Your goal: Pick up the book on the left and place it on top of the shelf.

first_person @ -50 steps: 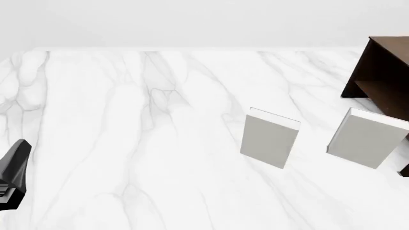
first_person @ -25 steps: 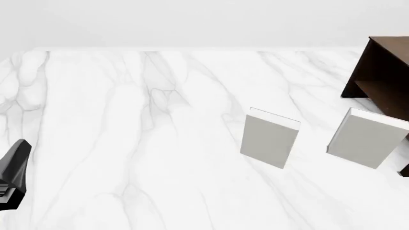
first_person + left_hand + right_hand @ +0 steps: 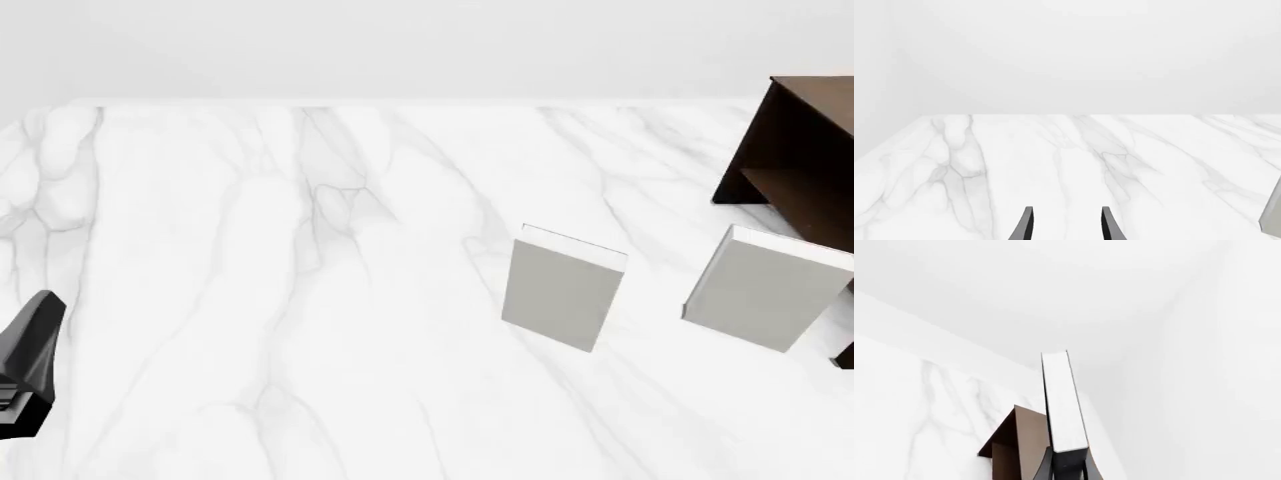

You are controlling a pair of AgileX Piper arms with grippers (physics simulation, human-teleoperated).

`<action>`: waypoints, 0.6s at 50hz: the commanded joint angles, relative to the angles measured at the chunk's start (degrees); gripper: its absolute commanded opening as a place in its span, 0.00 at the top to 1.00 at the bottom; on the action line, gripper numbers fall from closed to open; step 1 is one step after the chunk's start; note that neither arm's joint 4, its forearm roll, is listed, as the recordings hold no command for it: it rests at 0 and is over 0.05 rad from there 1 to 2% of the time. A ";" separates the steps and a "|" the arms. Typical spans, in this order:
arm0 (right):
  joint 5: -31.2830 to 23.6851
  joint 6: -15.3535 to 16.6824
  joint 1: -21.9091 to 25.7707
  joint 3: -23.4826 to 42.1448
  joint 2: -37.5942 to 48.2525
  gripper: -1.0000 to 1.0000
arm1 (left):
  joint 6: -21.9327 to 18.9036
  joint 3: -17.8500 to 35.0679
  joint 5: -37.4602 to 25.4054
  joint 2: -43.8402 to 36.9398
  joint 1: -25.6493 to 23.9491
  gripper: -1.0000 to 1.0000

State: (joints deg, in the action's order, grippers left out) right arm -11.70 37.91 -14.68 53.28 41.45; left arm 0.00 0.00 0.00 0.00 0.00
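Observation:
In the right wrist view my right gripper (image 3: 1067, 466) is shut on the lower end of the thin dark book (image 3: 1062, 400). The book shows edge-on, its white page edges towards the camera, and stands upright between the fingers. The dark brown shelf (image 3: 1016, 440) lies just beyond and below it. In the front view the shelf (image 3: 798, 160) stands at the far right edge; the held book and the right gripper are out of that view. My left gripper (image 3: 1067, 227) is open and empty, low over the table at the far left (image 3: 27, 360).
Two pale grey-white books stand upright on the marble table: one at centre right (image 3: 563, 286), one further right (image 3: 763, 288) just in front of the shelf. The edge of one shows in the left wrist view (image 3: 1273, 220).

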 commanded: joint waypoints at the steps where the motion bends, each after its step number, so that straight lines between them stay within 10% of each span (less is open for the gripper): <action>1: 0.09 -0.83 -1.46 1.67 0.74 1.00 | 0.00 0.00 0.00 0.00 0.00 0.00; 30: -1.41 0.70 -6.04 4.67 2.31 1.00 | 0.00 0.00 0.00 0.00 0.00 0.00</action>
State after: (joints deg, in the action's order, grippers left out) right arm -13.11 39.76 -19.46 56.36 43.49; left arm 0.00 0.00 0.00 0.00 0.00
